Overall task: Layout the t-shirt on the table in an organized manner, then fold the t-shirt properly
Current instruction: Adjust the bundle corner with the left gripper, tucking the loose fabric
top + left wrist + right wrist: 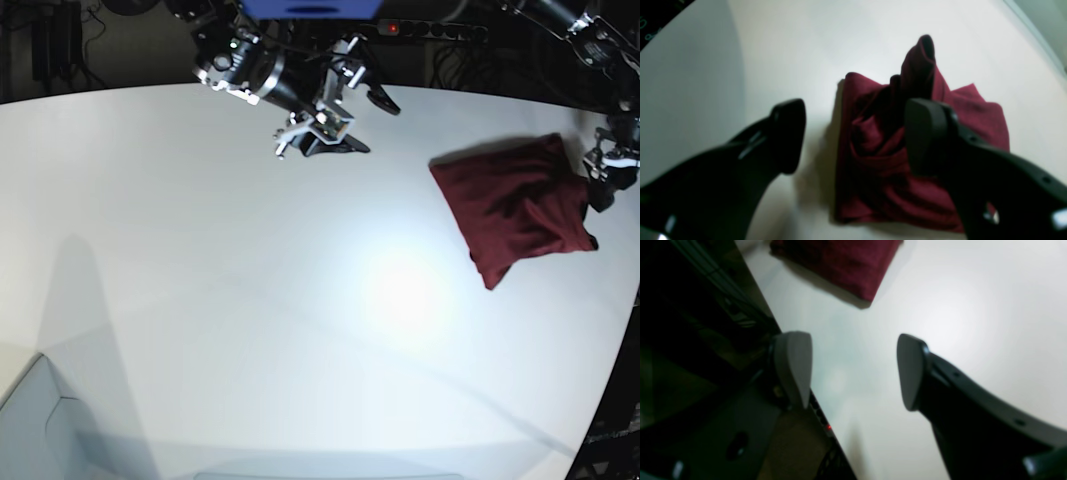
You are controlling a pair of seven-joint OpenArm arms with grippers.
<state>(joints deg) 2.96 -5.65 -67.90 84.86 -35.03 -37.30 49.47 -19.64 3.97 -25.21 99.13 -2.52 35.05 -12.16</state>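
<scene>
Two tools stand open and hold nothing: your left tool (855, 136) hovers spread over the t-shirt (520, 205), your right tool (853, 370) over bare desk (250, 330). The shirt lies bunched up at the desk's far right, one flap standing up, so it still has to be spread out.

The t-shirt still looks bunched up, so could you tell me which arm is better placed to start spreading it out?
Probably the left: its open gripper hangs right over the t-shirt, while the right gripper is over bare table.
</scene>
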